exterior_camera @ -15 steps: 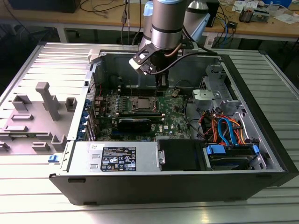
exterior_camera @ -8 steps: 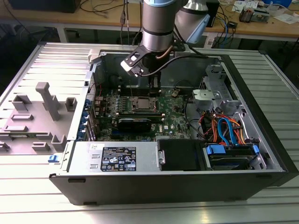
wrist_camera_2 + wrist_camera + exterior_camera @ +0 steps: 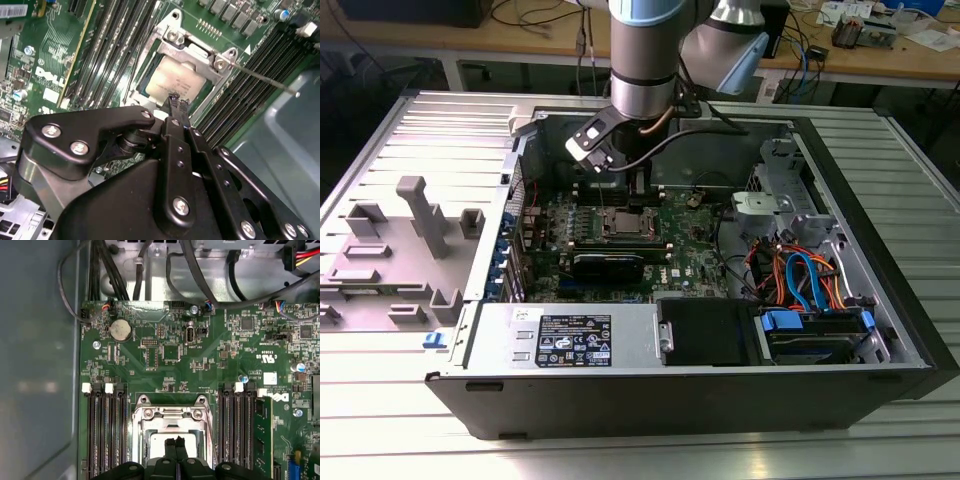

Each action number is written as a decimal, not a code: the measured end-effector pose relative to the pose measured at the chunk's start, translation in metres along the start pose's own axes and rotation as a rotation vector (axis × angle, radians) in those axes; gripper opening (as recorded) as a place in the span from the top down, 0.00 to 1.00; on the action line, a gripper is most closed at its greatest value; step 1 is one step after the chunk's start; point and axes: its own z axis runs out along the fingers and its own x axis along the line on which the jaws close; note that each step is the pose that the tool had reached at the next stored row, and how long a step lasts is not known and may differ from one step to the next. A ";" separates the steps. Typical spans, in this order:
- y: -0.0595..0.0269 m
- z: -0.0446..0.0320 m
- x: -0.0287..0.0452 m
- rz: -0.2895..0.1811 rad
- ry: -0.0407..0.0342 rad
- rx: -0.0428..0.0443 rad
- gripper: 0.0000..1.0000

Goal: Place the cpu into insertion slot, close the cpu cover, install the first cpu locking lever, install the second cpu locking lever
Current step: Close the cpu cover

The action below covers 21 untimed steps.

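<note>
While the gripper [image 3: 175,442] is being held low over the insertion slot [image 3: 136,415], its two fingers [image 3: 177,107] are being shown pressed together in both wrist views, with no gap between them and nothing clamped. Their tips are being seen just above the near edge of the cpu [image 3: 172,80], which is lying flat inside the slot with its pale metal top upward; whether the tips are touching it cannot be told. Around the chip, the cpu cover [image 3: 172,413] is being seen lying down as a silver frame, the chip showing through its window. From one corner of the slot a thin lever rod [image 3: 262,78] is being shown slanting out over the black memory slots [image 3: 102,435]. Farther off, the green motherboard [image 3: 170,350] is being seen inside the open computer case [image 3: 880,200], into which the arm [image 3: 645,60] is being lowered from above.
</note>
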 end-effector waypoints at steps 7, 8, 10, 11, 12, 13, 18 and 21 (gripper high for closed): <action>-0.0002 0.0003 0.0000 0.000 0.0007 0.0000 0.89; -0.0002 0.0003 0.0000 0.000 0.0007 0.0000 0.89; -0.0002 0.0003 0.0000 0.000 0.0008 0.0000 0.89; -0.0002 0.0003 0.0000 0.000 0.0008 0.0000 0.89; -0.0002 0.0003 0.0000 0.000 0.0008 0.0000 0.89; -0.0002 0.0003 0.0000 0.000 0.0008 0.0000 0.89; -0.0035 0.0042 0.0002 -0.001 0.0010 -0.0001 0.89; -0.0098 0.0077 0.0002 -0.006 0.0008 0.0000 0.89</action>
